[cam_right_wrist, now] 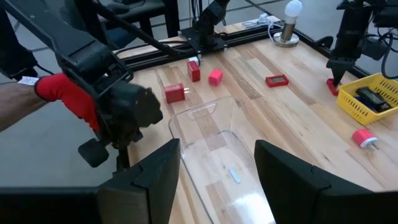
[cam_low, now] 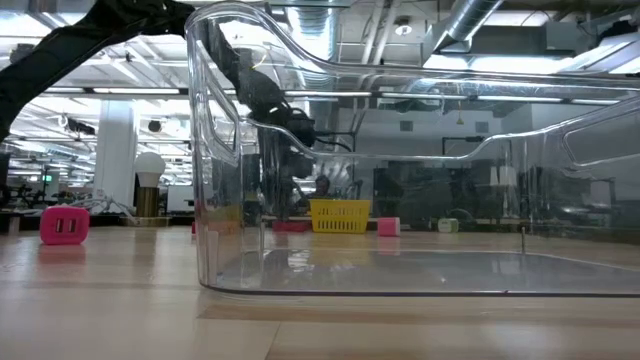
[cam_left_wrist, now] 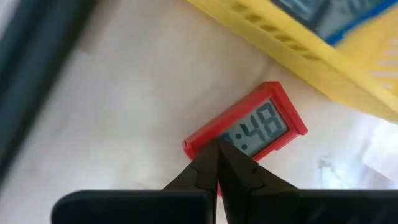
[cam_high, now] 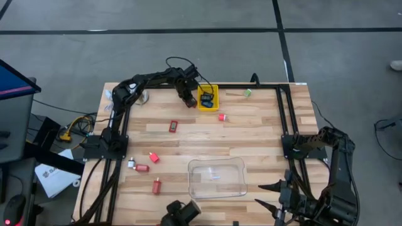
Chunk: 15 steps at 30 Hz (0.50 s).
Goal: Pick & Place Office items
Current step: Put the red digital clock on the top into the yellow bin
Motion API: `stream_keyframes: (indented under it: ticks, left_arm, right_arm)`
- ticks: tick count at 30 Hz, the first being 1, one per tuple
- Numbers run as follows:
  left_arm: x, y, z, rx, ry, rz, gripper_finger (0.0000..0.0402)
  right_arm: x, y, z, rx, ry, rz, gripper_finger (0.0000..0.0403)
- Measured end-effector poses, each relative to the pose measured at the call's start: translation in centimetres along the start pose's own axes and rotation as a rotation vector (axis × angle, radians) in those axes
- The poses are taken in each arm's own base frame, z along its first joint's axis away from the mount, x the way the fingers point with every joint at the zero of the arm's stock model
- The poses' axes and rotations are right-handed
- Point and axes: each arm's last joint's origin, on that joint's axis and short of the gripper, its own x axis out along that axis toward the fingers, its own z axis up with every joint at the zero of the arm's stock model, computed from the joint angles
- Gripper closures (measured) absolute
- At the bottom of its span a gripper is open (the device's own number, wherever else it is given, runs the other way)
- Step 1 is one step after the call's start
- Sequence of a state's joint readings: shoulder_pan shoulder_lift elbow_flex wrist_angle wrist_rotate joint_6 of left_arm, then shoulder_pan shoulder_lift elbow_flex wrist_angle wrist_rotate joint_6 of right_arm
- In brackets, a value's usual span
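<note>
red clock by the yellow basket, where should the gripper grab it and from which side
The red clock lies flat, face up, close beside the yellow basket. Probably best to come straight down and pinch across its short width, on the two long edges; the basket wall crowds one side. The left gripper is shut at its edge.

Left gripper low over pale wood table, fingertips pressed together with no gap, meeting at the near edge of a small red-framed digital clock. Clock flat on the wood, grey display showing ":48". Just beyond it, the slotted wall of a yellow basket, with a dark, blue-edged item inside. Dark out-of-focus bar along one side.
</note>
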<state>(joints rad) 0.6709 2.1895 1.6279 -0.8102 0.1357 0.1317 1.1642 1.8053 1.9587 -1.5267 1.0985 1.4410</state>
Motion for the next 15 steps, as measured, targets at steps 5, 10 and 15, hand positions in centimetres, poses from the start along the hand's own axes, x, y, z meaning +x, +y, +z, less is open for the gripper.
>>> stream_keyframes:
  ticks: [5, 10, 15]
  left_arm:
    - [0.3, -2.9, -0.7, 0.064, 0.104, -0.024, 0.0401]
    - [0.6, -5.7, -1.3, 0.122, 0.186, -0.027, 0.0401]
    - [0.8, -8.5, -2.2, 0.171, 0.234, -0.022, 0.0401]
  right_arm:
    - [-0.1, 0.5, -0.6, 0.002, 0.001, 0.009, 0.0202]
    - [0.0, 1.4, -1.8, 0.005, 0.004, 0.009, 0.0202]
    - [-0.6, 1.6, -2.3, 0.028, -0.010, 0.028, 0.0202]
